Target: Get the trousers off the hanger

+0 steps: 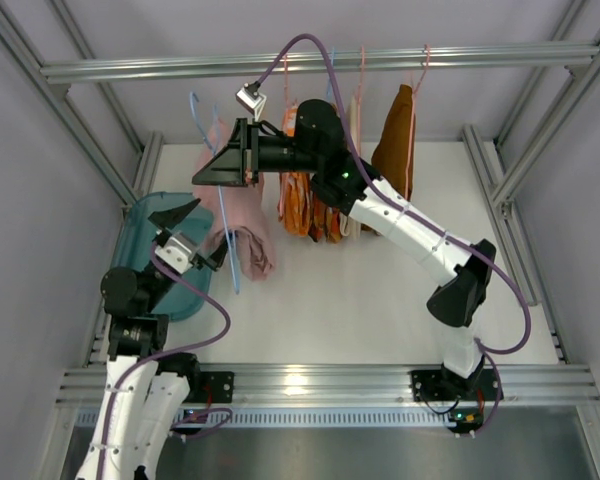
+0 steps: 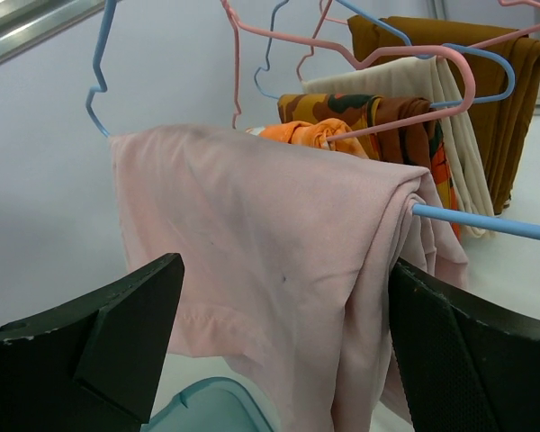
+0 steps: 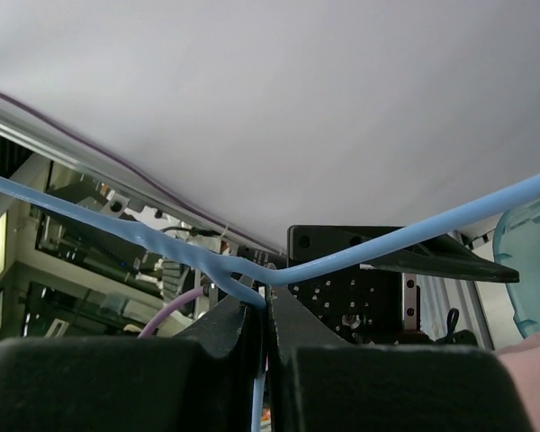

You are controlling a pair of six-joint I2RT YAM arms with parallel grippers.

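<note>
A: Top view?
B: High, behind the arm bases, looking down and forward over the table (image 1: 380, 290) to the far rail (image 1: 480, 53).
A: Left wrist?
B: Close, facing far-right past the left fingers (image 2: 99, 342) at pink trousers (image 2: 270, 261) on a blue hanger (image 2: 486, 224).
A: Right wrist?
B: Tight on that hanger's wire, angled upward over the right fingers (image 3: 225, 351).
A: Overlap?
B: Blue hanger and teal tub (image 1: 145, 215), all three.

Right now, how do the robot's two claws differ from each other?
The left claw gapes wide and holds nothing; the right claw is shut, pinching the wire of the blue hanger. The left claw hovers well above the teal tub, facing the pink trousers; the right claw reaches in at the hanger's top. Both are black, with two fingers.
</note>
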